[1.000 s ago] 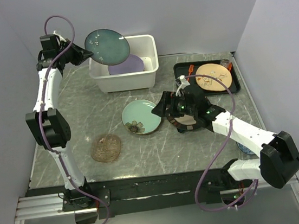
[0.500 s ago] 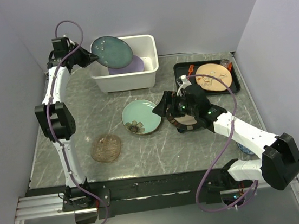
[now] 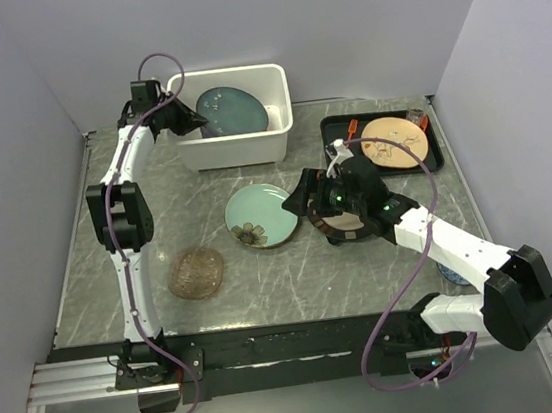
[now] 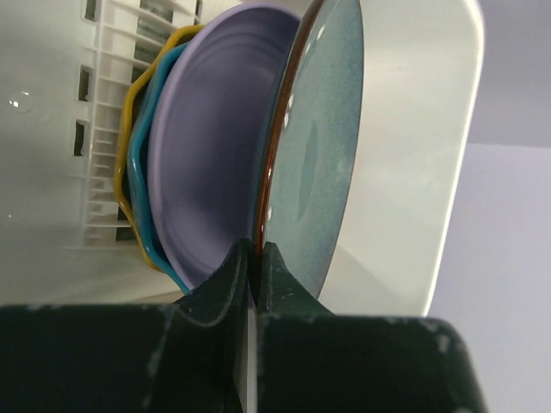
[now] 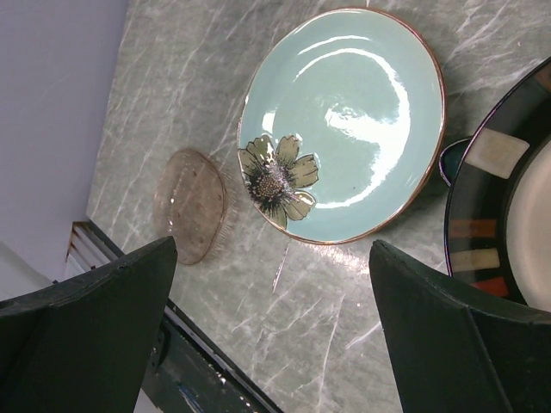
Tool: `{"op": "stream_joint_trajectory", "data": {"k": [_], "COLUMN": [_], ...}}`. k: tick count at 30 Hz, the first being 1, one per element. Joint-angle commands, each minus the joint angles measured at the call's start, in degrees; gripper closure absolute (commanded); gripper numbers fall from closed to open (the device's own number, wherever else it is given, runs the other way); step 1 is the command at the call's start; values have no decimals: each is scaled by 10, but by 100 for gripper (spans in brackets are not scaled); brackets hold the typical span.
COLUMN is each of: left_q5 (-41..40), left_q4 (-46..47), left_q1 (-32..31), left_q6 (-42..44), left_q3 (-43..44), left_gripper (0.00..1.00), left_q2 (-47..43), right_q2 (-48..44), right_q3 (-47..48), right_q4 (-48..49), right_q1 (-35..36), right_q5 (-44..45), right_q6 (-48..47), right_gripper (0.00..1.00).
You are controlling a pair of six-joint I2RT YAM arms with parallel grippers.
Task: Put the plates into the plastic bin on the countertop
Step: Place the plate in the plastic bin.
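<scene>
My left gripper (image 3: 191, 119) (image 4: 256, 258) is shut on the rim of a dark teal plate (image 3: 232, 110) (image 4: 318, 163), held on edge and tilted inside the white plastic bin (image 3: 234, 153) (image 4: 413, 172). Behind it a lavender plate (image 4: 211, 155), a teal plate (image 4: 146, 224) and a mustard yellow scalloped plate (image 4: 131, 112) lie stacked in the bin. My right gripper (image 3: 300, 198) (image 5: 271, 258) hangs open above the countertop, beside the pale green flowered plate (image 3: 260, 215) (image 5: 344, 129). A dark-rimmed cream plate (image 3: 344, 226) (image 5: 508, 224) lies mostly under the right arm. An amber glass plate (image 3: 197, 273) (image 5: 191, 205) sits front left.
A flat black tray (image 3: 431, 152) with a tan round plate (image 3: 392, 142) stands at the back right. A blue plate (image 3: 453, 273) peeks out under the right arm near the right edge. Grey walls close in the left, back and right sides.
The left arm has swung the dark teal plate right and down, from above the bin's left corner into the bin. The right arm has stayed put.
</scene>
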Motion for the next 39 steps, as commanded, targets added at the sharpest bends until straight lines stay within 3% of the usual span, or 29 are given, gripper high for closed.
{"op": "stream_joint_trajectory", "data": {"k": [1,10,15,24,31,39], "left_q5": [28,24,20,-2,-25,-61], "left_q4": [89,76,66,47,42,11], "left_q1": [2,3,6,15,16,16], "left_q6": [-4,-1,-7,-4,17,46], "left_q3": [30,20,15,-3,-19,3], "left_gripper": [99,99,94,71,41,24], "left_q2": [-32,-32,-34,-48,-69,-98], "right_q2": [-11,-12,-7,-6,-8,-11], "right_q3": [-1,-3,-6,-21,-30,-26], "right_q4": [10,3,9,20,33,29], "right_q1": [3,3,3,3,3,3], "right_q5": [7,11,-5,-34,-36,-33], "right_q6": [-10,-15,-17,-10,-5,-8], "right_gripper": [0,0,0,0,0,0]}}
